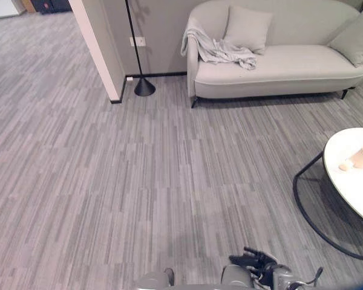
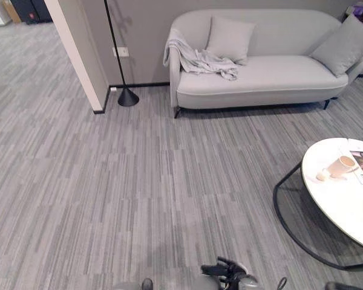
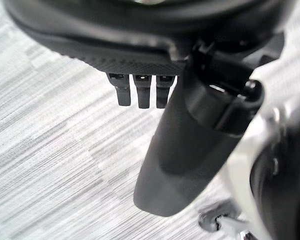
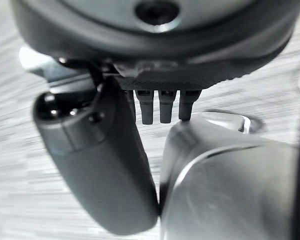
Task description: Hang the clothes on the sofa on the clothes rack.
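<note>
Left wrist view shows your left robot hand (image 3: 190, 145) hanging over bare floor (image 3: 50, 165), fingers (image 3: 140, 92) straight and relaxed, holding nothing. Your right robot hand (image 4: 100, 165) is the same in its own wrist view: fingers loose and apart, nothing in them. From the head, a dark robot hand sits low at the view's bottom edge, and the garment (image 1: 221, 51) lies far ahead of it and slightly to its left, draped over the sofa (image 1: 290, 69) arm and seat beside a cushion (image 1: 247, 27). You judge the step as the approach: walk straight across the open floor, keeping the round surface (image 1: 357, 181), well off to the right of the robot hands, clear. Stop close before reaching.
</note>
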